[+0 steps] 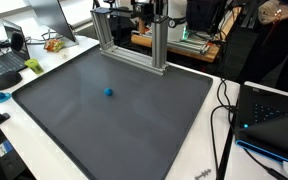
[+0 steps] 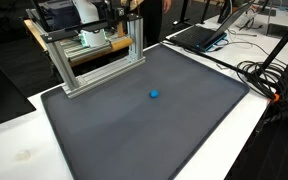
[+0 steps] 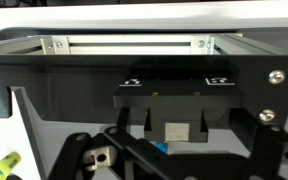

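A small blue ball (image 1: 109, 92) (image 2: 154, 95) lies alone near the middle of a dark grey mat (image 1: 114, 130) (image 2: 134, 135). In the wrist view only a sliver of blue (image 3: 162, 148) shows low down, behind dark bars. My gripper (image 3: 174, 122) is open, its two dark fingers (image 3: 134, 115) standing apart with nothing held between them. It sits far back, above the aluminium frame (image 1: 134, 45) (image 2: 94, 60) at the mat's far edge, well away from the ball. The frame's rail (image 3: 134, 44) crosses the top of the wrist view. In both exterior views the gripper is mostly cut off by the picture's top edge.
A white table carries the mat. Laptops (image 1: 4, 65) (image 2: 199, 35) stand at the sides. A black box (image 1: 274, 115) and loose cables (image 1: 224, 110) (image 2: 269, 75) lie beside the mat. A green object (image 1: 32, 66) and a cyan one (image 1: 1, 97) rest near a laptop.
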Motion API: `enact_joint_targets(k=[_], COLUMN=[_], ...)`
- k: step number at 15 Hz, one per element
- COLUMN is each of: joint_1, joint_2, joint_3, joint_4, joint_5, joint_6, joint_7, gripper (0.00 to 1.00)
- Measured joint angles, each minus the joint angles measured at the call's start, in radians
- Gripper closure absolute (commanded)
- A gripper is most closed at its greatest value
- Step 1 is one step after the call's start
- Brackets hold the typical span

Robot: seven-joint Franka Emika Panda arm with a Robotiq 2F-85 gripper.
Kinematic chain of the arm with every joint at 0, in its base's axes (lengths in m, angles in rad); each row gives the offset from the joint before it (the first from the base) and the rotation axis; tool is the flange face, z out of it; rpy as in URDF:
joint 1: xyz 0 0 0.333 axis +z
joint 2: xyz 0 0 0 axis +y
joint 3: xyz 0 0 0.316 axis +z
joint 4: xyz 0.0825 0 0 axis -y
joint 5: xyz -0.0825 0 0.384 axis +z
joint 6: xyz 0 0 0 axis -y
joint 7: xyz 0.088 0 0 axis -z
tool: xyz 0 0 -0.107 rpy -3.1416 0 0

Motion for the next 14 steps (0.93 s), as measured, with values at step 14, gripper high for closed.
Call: enact_joint_targets(k=[14], joint_1=[-0.001], joint_2=[0.027], joint_3=[-0.014], joint_4=[0.0], joint_5=[0.0], joint_6=[0.0], joint_7=[-0.013], gripper=[0.0])
